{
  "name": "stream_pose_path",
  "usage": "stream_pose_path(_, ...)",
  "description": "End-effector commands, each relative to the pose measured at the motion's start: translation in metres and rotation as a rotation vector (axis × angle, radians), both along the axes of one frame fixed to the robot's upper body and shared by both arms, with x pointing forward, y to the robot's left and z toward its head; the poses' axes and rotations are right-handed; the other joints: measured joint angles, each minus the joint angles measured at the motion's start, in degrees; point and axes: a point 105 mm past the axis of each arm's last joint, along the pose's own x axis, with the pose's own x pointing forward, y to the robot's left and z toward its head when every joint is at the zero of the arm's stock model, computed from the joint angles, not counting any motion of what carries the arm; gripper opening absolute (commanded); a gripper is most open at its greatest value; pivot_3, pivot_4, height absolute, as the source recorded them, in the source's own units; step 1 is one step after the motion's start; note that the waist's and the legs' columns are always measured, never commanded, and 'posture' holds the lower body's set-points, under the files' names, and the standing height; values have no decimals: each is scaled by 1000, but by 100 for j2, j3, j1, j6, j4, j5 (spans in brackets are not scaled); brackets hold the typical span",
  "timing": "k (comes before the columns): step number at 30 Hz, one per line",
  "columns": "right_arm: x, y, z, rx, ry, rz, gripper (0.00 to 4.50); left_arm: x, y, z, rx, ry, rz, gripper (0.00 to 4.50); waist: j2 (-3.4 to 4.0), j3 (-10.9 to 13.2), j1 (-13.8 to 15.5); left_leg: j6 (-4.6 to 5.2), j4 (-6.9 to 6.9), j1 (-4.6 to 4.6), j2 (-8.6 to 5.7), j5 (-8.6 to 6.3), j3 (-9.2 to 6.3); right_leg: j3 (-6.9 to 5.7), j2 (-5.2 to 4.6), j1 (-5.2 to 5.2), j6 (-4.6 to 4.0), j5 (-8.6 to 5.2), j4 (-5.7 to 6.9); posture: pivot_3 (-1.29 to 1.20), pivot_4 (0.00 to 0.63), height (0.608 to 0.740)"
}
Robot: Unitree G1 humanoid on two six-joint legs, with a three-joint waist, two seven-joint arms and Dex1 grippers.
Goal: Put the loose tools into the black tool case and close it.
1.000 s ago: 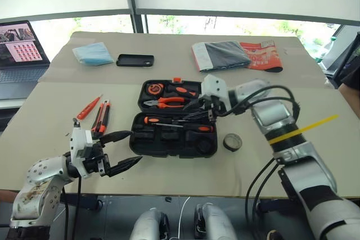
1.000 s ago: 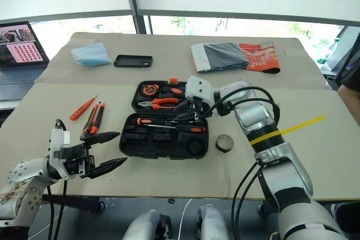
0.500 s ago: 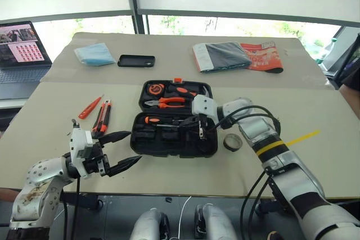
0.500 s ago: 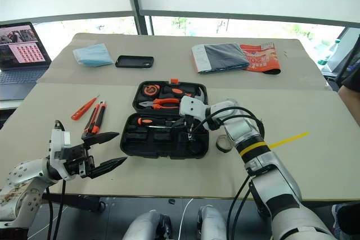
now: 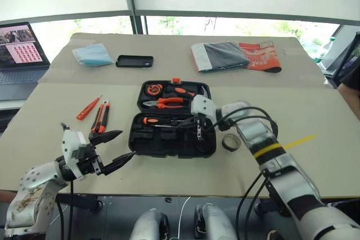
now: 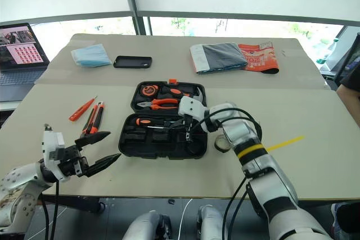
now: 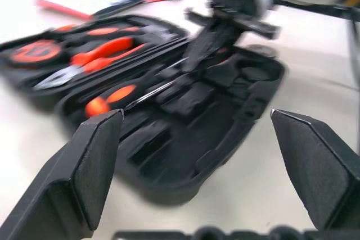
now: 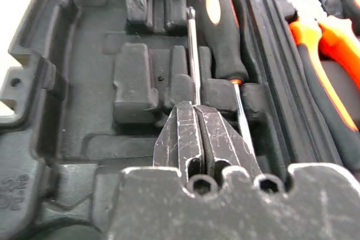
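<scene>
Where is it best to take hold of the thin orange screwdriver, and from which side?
The thin orange screwdriver lies flat and slanted on the table. Probably grip the middle of its handle from above, with the open left gripper turned across it; the metal tip looks too slim.

The black tool case (image 5: 173, 136) lay open on the table, its lid flat behind the base and a small orange latch at the far edge. An orange-and-black screwdriver (image 5: 159, 121) lay in a slot of the near half, its shaft pointing right. To the left of the case, a thin orange screwdriver (image 5: 88, 109) and an orange-and-black utility knife (image 5: 101, 118) lay loose beside each other. A small dark tape roll (image 5: 229, 143) sat just right of the case.
</scene>
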Motion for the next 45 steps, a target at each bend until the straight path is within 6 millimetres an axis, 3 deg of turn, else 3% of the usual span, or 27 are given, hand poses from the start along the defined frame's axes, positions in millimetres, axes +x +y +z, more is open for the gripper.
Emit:
stream_pose_path(1,-29,-31,65,219,-181,8,1066,-8,48,11,-36,-49,256,4500,1,1,11,9,0,-2,0,0,-2,-1,0,0,-9,5,-2,0,150,740)
stream_pose_path(3,-42,-43,70,251,-199,-9,1856,-14,64,9,-27,-47,342,4500,1,1,20,22,-1,1,0,-13,-8,-6,-2,8,-16,9,-16,0,150,740)
stream_pose_path(6,-61,-65,74,341,-211,-62,2809,-28,107,3,-6,-29,568,4500,-5,0,46,25,-1,1,-1,-28,-7,-9,-8,14,16,-10,-31,0,150,740)
stream_pose_path(8,-70,-81,67,357,-224,-123,3495,-38,136,-2,14,-3,721,4500,-7,1,55,40,0,4,-2,-47,-7,-9,-10,16,18,-11,-33,0,150,740)
stream_pose_path(11,-75,-105,53,340,-247,-258,4458,-45,160,-10,46,60,837,4500,-9,3,92,64,2,5,-2,-63,-6,-8,-12,16,21,-10,-32,0,150,740)
stream_pose_path(16,-80,-108,55,353,-265,-299,4458,-21,154,2,15,88,773,4500,-13,7,140,55,4,10,-1,-58,-5,-10,-20,12,3,-21,-30,0,150,740)
stream_pose_path(23,-90,-89,79,415,-301,-225,4458,50,148,23,83,216,713,4500,-21,11,182,38,0,4,-2,-47,-7,-14,-14,12,28,-4,-25,0,150,740)
stream_pose_path(29,-90,-74,92,408,-318,-187,4458,99,149,24,158,316,690,4500,-29,16,113,14,-2,3,-8,-31,20,-18,26,10,29,-5,-24,0,150,740)
stream_pose_path(33,-85,-69,98,404,-330,-188,4458,131,130,20,213,369,618,4500,-54,30,111,14,4,2,-8,-29,33,-25,56,8,29,-5,-24,0,150,740)
stream_pose_path(39,-87,-68,99,404,-323,-182,4458,152,113,11,249,388,562,4500,-58,30,119,58,8,1,-8,-4,36,-20,58,7,29,-5,-24,0,150,740)
stream_pose_path(45,-90,-70,100,407,-323,-196,4458,156,114,-1,324,432,607,4500,-60,31,89,61,11,2,-6,-4,34,-12,58,7,28,-5,-18,0,150,740)
